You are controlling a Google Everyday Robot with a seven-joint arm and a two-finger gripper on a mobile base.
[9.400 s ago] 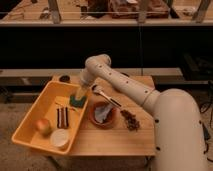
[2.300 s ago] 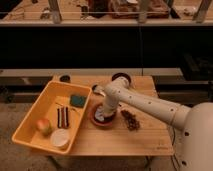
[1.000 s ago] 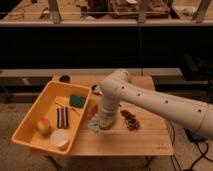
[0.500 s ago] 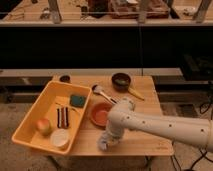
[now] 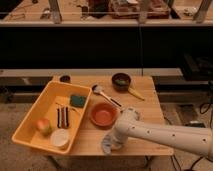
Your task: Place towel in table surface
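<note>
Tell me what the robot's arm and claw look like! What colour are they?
The arm is creamy white, thick and round like a fat tube, with a rounded bend and a row of tiny dark dots along its side. No loose cables show on it. The claw is down at the front edge of the wooden table, by a pale towel; its own colour and shape are hard to make out.

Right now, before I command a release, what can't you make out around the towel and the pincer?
- Pincer, low at the table's front edge: the arm's wrist hides its tips in the camera view.
- Towel: only a pale patch shows beside the arm; whether it lies flat on the table is unclear.
- Arm base: cut off by the right edge.
</note>
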